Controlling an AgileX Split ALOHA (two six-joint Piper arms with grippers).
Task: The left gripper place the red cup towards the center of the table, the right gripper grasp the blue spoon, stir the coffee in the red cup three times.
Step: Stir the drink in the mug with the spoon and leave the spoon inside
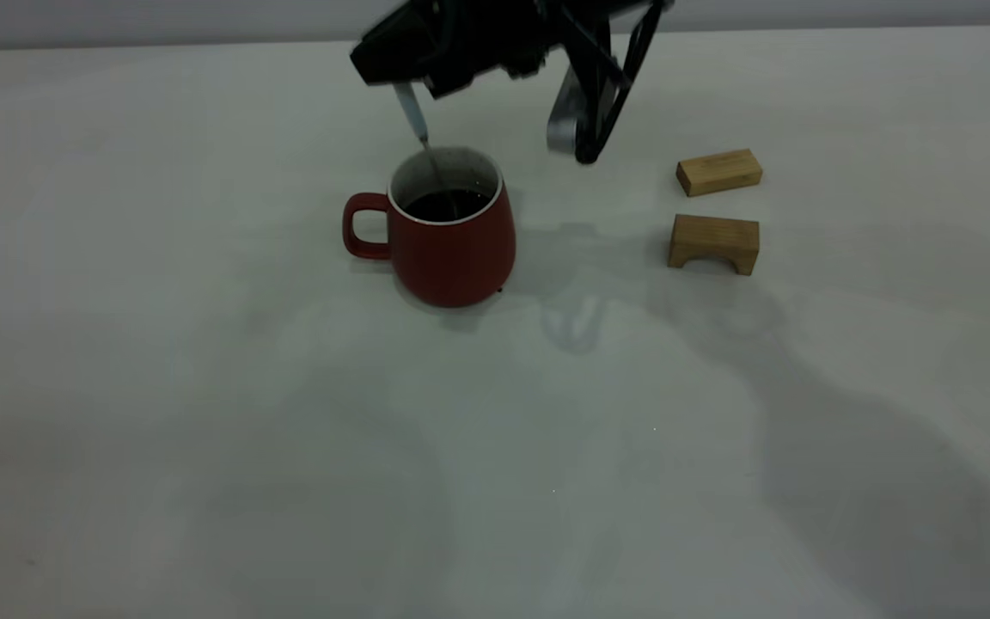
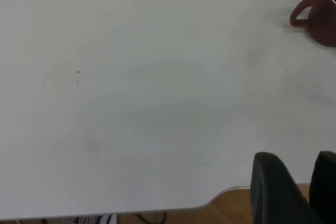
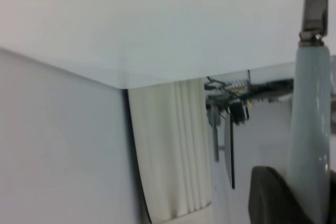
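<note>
right pincer [image 1: 405, 82] grips blue spoon [image 1: 413, 116], tip in red cup [image 1: 448, 236] coffee [image 1: 448, 205] | left pincer [image 2: 296, 190] narrowly parted at worktop [image 1: 203, 430] edge | no writing legible

Dark red cup [image 1: 452, 249], white rim; black coffee [image 1: 446, 205]; pale blue spoon [image 1: 412, 112].

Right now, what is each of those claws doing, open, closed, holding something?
Right gripper: closed on the blue spoon, above the red cup.
Left gripper: holding nothing; partly open.
</note>
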